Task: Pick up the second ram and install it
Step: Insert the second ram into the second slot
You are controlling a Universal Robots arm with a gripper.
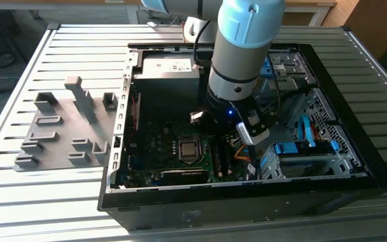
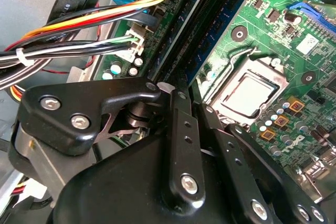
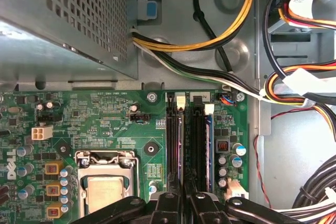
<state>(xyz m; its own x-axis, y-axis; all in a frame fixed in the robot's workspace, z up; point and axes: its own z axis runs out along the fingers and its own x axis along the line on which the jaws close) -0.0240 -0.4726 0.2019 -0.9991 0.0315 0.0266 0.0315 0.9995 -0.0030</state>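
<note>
On the exterior view's left, a grey holder block (image 1: 66,128) lies on the slatted metal bench (image 1: 18,201), its slots bare. To its right, the arm reaches down into the open computer case (image 1: 247,199). The gripper (image 3: 184,203), fingers drawn narrow, sits over the memory slots (image 3: 197,145); there the second ram (image 3: 210,148) appears seated, likely being pressed home.

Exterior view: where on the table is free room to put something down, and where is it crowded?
Free: the slatted table behind the grey holder block, and the strip in front of it. Crowded: inside the computer case, where the gripper sits at the memory slots among cables.
</note>
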